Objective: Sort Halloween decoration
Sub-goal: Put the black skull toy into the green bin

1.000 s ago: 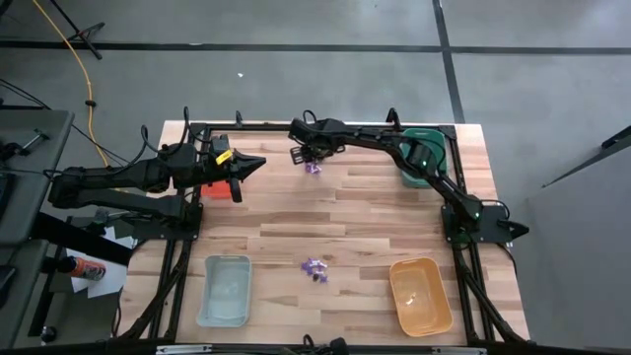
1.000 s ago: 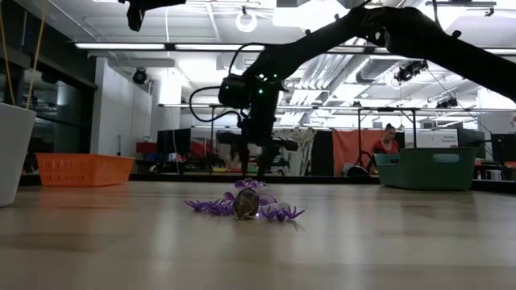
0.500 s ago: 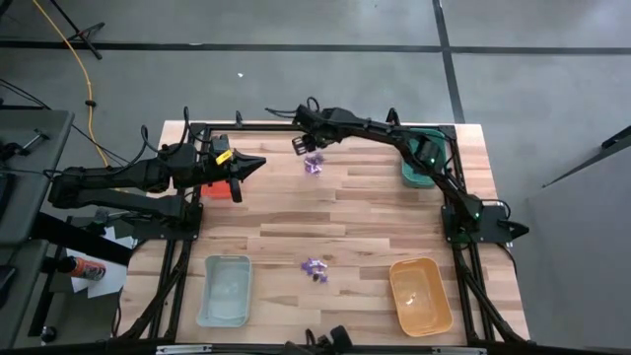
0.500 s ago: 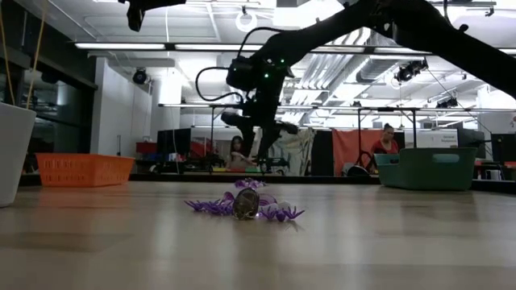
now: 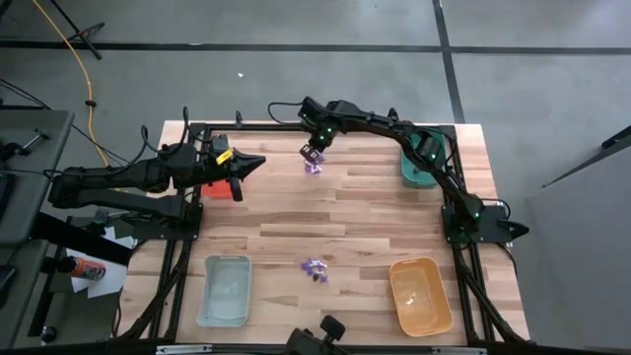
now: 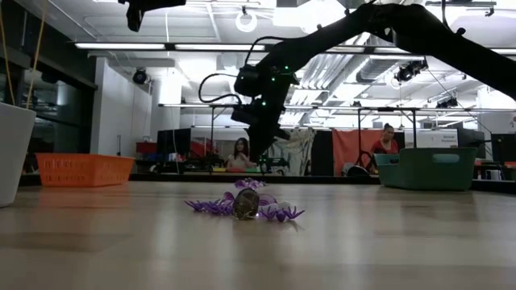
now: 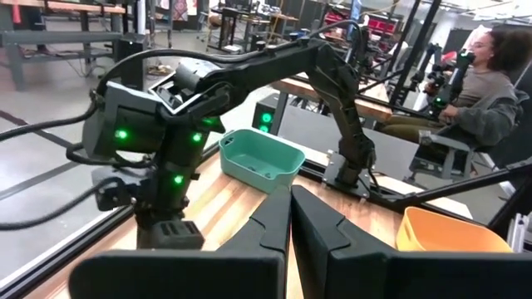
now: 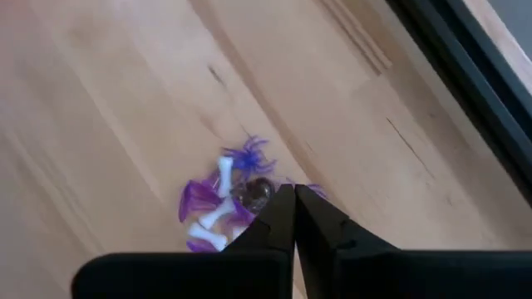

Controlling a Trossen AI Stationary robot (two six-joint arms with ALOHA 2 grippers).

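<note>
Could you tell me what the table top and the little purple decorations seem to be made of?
Table top: looks like pale wood planks, satin finish; visible grain and seams. Purple decorations: probably moulded plastic, slightly glossy; thin spiky legs, uniform colour, with white bone-shaped pieces among them.

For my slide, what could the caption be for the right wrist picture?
Shut right gripper hovers over a little pile of purple and white Halloween decoration on the wooden table.

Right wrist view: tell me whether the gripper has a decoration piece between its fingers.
No: the right gripper is shut with nothing between its fingers, above the purple and white pieces lying on the table.
</note>
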